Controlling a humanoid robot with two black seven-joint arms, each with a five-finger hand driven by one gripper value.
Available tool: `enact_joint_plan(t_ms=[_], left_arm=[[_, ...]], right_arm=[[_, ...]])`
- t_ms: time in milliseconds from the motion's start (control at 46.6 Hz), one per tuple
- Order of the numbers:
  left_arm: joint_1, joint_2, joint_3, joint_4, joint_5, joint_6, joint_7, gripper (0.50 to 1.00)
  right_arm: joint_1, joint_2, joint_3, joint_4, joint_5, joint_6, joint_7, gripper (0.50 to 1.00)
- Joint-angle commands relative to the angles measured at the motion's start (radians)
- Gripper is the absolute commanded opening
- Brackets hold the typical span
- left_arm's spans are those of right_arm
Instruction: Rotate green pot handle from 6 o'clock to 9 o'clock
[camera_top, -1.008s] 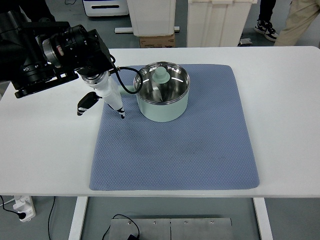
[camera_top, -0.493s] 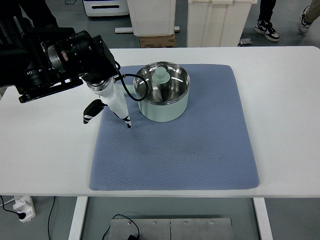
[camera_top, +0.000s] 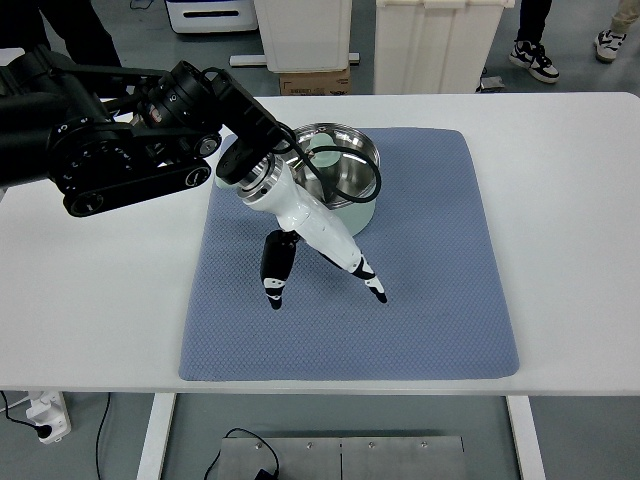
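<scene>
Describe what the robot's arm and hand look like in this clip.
Only the left arm shows: bulky matte-black housings with round joints, ending in a silver metal wrist ring. The left hand is glossy white with slim fingers banded in black and white at the tips. A black cable loops out near the wrist.

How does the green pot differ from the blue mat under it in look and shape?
The green pot is round and stands up from the surface; the blue mat is flat and roughly square. The pot is pale green outside with a shiny metal inside; the mat is dull blue with a fine dotted texture. The left hand partly covers the pot, while most of the mat shows. Both lie on the white table.
</scene>
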Motion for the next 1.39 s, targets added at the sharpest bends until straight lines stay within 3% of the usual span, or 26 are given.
enact_joint_plan(t_ms=[0, 450, 665, 987, 1008, 1051, 1223, 1373], left_arm=[[0.017, -0.002, -0.032, 0.023, -0.152, 0.000, 0.008, 1.000], [0.126, -0.037, -0.133, 0.374, -0.880, 0.000, 0.030, 1.000], [0.180, -0.037, -0.141, 0.520, -1.274, 0.000, 0.138, 1.000], [0.275, -0.003, -0.230, 0.547, -1.506, 0.000, 0.284, 1.000], [0.298, 0.003, -0.269, 0.556, -1.519, 0.000, 0.335, 1.000], [0.315, 0.004, -0.303, 0.573, -1.525, 0.002, 0.371, 1.000], [0.378, 0.001, -0.441, 0.650, -1.540, 0.109, 0.503, 1.000], [0.434, 0.000, -0.536, 0.685, -1.546, 0.187, 0.538, 1.000]], right_arm=[[0.001, 0.000, 0.001, 0.000, 0.000, 0.000, 0.000, 1.000], [0.000, 0.000, 0.000, 0.000, 0.000, 0.000, 0.000, 1.000], [0.001, 0.000, 0.000, 0.000, 0.000, 0.000, 0.000, 1.000], [0.000, 0.000, 0.000, 0.000, 0.000, 0.000, 0.000, 1.000], [0.000, 0.000, 0.000, 0.000, 0.000, 0.000, 0.000, 1.000], [0.000, 0.000, 0.000, 0.000, 0.000, 0.000, 0.000, 1.000], [0.000, 0.000, 0.000, 0.000, 0.000, 0.000, 0.000, 1.000], [0.000, 0.000, 0.000, 0.000, 0.000, 0.000, 0.000, 1.000]])
